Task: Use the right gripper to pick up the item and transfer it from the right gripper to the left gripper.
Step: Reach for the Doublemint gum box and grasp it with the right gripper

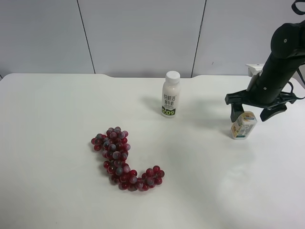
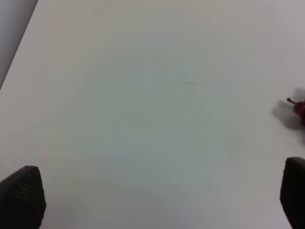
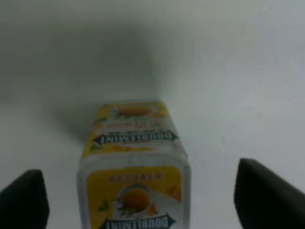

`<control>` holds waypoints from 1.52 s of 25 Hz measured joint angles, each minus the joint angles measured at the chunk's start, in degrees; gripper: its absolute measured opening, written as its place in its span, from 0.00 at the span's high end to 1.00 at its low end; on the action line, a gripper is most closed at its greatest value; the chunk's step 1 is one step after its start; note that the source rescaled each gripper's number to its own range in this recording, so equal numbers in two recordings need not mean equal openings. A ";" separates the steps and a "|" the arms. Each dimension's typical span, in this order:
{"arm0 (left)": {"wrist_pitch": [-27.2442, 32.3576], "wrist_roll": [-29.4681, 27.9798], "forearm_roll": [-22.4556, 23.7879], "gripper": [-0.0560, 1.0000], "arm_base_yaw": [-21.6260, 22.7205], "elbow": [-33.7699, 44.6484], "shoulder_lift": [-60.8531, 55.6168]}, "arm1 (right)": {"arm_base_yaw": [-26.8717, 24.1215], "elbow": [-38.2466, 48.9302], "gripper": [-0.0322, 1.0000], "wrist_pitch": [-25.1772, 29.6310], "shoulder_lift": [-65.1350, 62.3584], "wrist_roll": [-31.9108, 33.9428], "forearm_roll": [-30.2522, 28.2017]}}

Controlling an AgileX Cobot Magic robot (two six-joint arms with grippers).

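The item (image 1: 243, 125), a small cream-white container with orange-yellow fruit print and a green label, stands upright on the white table at the right. The right gripper (image 1: 252, 112), an all-black arm with a white block on its wrist, hangs just above and around it, open, one finger on each side. In the right wrist view the item (image 3: 136, 167) sits between the two spread fingertips (image 3: 24, 198), apart from both. The left gripper (image 2: 152, 202) is open over bare table; only its fingertips (image 2: 21, 193) show. It is out of the exterior high view.
A white milk bottle (image 1: 170, 94) stands upright at the table's middle back. A red grape bunch (image 1: 122, 158) lies at centre-left; one grape (image 2: 299, 108) shows at the left wrist view's edge. The table's back edge meets a grey wall.
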 joint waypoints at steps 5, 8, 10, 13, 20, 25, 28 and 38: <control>0.00 -0.05 0.00 0.00 0.00 0.00 0.00 | 0.00 0.00 0.61 0.00 0.00 0.00 0.45; 0.00 -0.05 0.00 0.00 0.00 0.00 0.00 | 0.00 0.00 0.63 -0.32 0.00 0.00 0.45; 0.00 -0.05 0.00 0.00 0.00 0.00 0.00 | 0.00 0.00 0.63 -0.69 0.00 0.00 0.45; 0.00 -0.05 0.00 0.00 0.00 0.00 0.00 | 0.00 0.00 0.63 -1.65 0.00 0.07 0.45; 0.00 -0.05 0.00 0.00 0.00 0.00 0.00 | 0.00 0.00 0.63 -1.91 0.00 0.18 0.45; 0.00 -0.05 0.00 0.00 0.00 0.00 0.00 | 0.00 0.00 0.63 -2.59 0.00 0.18 0.82; 0.00 -0.05 0.00 0.00 0.00 0.00 0.00 | 0.00 0.00 0.63 -2.80 0.00 0.18 2.25; 0.00 -0.05 0.00 0.00 0.00 0.00 0.00 | 0.00 0.00 0.63 -1.87 3.23 0.18 3.70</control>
